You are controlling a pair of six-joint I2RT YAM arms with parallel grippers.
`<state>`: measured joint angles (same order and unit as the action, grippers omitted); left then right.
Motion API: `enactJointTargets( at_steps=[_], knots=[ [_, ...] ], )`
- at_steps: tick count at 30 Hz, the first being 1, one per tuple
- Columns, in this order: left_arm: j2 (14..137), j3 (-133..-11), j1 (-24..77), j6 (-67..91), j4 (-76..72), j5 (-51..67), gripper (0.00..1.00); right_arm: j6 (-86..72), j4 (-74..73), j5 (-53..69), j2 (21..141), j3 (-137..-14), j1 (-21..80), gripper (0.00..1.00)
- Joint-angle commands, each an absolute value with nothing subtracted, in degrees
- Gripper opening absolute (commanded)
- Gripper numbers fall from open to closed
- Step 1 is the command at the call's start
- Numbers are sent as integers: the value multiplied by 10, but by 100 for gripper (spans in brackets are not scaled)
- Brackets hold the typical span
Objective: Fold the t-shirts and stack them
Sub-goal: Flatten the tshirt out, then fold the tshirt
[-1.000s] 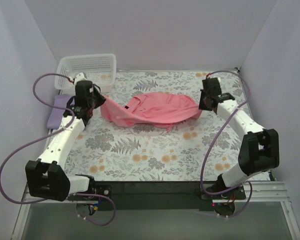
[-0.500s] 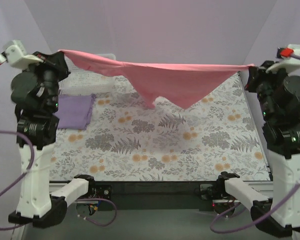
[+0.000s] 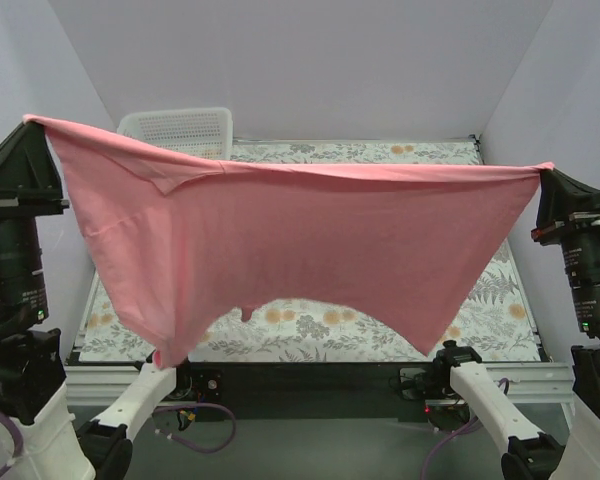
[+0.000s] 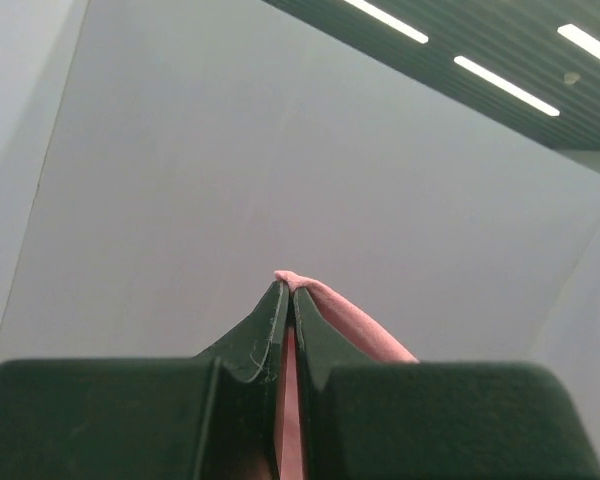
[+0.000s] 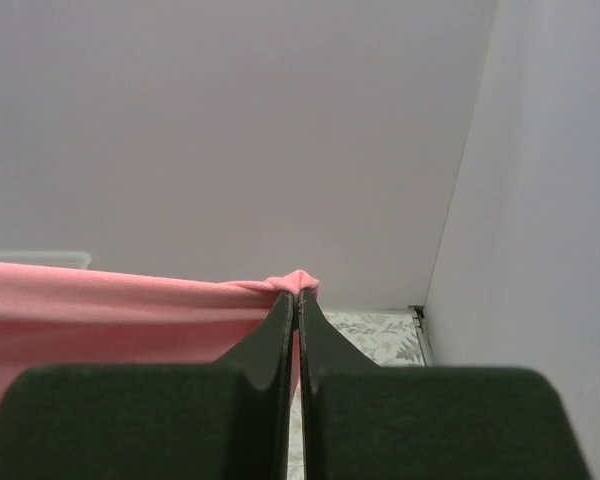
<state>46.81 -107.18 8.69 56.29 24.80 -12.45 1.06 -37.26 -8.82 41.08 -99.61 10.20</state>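
The salmon-pink t-shirt [image 3: 290, 250] hangs spread wide in the air, high above the table and close to the top camera. My left gripper [image 3: 30, 125] is shut on its upper left corner, my right gripper [image 3: 545, 170] on its upper right corner. In the left wrist view the left gripper [image 4: 286, 288] pinches a pink fold [image 4: 350, 320] between closed fingers. The right wrist view has the right gripper [image 5: 297, 295] clamped on the stretched pink edge [image 5: 110, 290]. The lavender t-shirt is hidden behind the hanging cloth.
A white lattice basket [image 3: 180, 130] stands at the back left of the floral tablecloth [image 3: 360, 150]. White walls close in the back and both sides. The arm bases [image 3: 450, 375] sit at the near edge below the shirt.
Both arms rose further toward the camera, lifting the pink shirt from a taut band into a full hanging sheet that now covers most of the table and the lavender shirt.
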Motion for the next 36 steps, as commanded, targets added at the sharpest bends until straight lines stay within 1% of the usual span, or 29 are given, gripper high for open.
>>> enactJointTargets(
  at_steps=[1,4,5,7,8,9,10,12,13,15,16,17,20,24,30,36],
  knots=[
    [540,-1047,82,541,272,-96,0,42,-381,-111,441,-974,99,1],
    [572,-972,82,542,267,-62,0,46,-377,-102,463,-909,100,1],
    [582,-922,82,542,258,-52,0,44,-374,-106,467,-858,100,1],
    [610,-855,82,548,237,-35,0,30,-336,-121,472,-786,99,1],
    [620,-823,82,555,203,-29,0,19,-315,-145,475,-711,99,1],
    [630,-757,82,559,186,-25,0,7,-296,-155,479,-680,99,1],
    [656,-732,82,564,166,-19,0,-13,-251,-160,492,-651,100,1],
    [691,-682,83,576,101,-18,0,-25,-212,-166,518,-582,99,1],
    [710,-651,83,577,83,-20,0,-32,-180,-170,554,-566,99,1],
    [785,-641,83,582,43,-30,0,-40,-149,-178,598,-541,100,1],
    [813,-648,83,584,38,-31,0,-40,-119,-181,645,-534,98,1],
    [875,-656,83,586,33,-32,0,-38,-99,-195,667,-529,98,1],
    [972,-697,83,599,33,-25,0,-27,-35,-213,752,-523,92,1],
    [1041,-734,87,609,31,-19,0,-2,16,-214,837,-547,75,1],
    [1081,-760,89,635,31,-1,0,-1,21,-183,954,-613,49,1],
    [1080,-782,90,651,35,30,0,-10,20,-151,979,-642,32,1]
  ],
)
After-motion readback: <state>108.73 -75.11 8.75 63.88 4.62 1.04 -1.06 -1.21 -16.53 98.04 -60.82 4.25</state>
